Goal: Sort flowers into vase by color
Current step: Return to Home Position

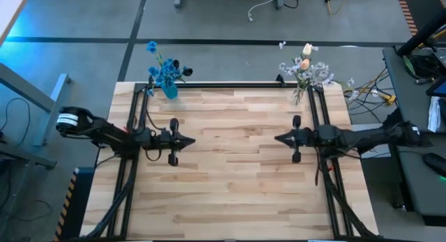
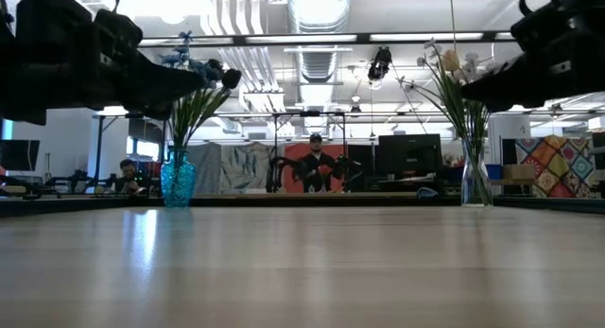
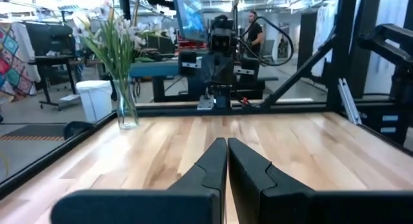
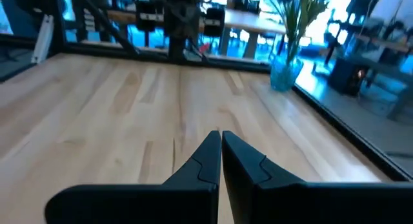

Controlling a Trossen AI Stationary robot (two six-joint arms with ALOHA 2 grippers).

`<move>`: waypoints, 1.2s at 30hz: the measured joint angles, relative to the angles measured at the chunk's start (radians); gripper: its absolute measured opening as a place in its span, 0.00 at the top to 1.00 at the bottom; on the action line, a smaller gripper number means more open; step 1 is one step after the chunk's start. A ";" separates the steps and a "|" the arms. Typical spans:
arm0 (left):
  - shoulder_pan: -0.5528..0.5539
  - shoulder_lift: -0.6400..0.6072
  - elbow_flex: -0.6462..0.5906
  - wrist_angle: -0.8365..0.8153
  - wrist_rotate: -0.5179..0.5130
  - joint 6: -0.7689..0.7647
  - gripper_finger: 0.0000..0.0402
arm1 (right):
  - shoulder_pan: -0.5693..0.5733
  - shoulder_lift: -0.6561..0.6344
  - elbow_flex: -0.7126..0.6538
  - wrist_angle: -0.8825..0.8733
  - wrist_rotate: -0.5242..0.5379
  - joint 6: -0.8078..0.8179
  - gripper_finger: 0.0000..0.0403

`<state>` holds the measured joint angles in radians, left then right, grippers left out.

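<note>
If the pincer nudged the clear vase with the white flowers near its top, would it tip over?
Probably: the clear vase looks tall and narrow, with white flowers carried high, so top-heavy. Pushed low, it may slide on the smooth wooden table instead.

No text, label or number can be read; any marks on the far screen (image 3: 190,14) seem too small.

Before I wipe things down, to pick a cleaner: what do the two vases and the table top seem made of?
Blue vase: likely tinted glass, glossy with bright glints. Clear vase: glass or clear plastic; stems show through. Table top: pale wood strips, visible grain, soft sheen.
</note>
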<state>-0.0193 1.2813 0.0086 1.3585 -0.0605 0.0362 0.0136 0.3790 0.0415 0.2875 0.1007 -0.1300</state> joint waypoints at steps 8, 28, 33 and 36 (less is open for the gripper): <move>0.000 -0.235 0.000 -0.236 -0.059 0.027 1.00 | 0.001 -0.271 -0.029 -0.189 -0.015 -0.020 0.98; 0.000 -0.678 0.000 -0.695 -0.237 0.082 1.00 | 0.001 -0.379 -0.030 -0.244 0.058 -0.057 0.98; -0.001 -0.747 0.000 -0.779 -0.345 0.089 1.00 | -0.001 -0.371 -0.030 -0.238 0.140 -0.005 0.98; 0.000 -0.786 0.000 -0.830 -0.398 0.092 1.00 | -0.001 -0.363 -0.030 -0.238 0.150 -0.028 0.98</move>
<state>-0.0196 0.4957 0.0090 0.5283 -0.4588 0.1286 0.0128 0.0160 0.0113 0.0500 0.2503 -0.1577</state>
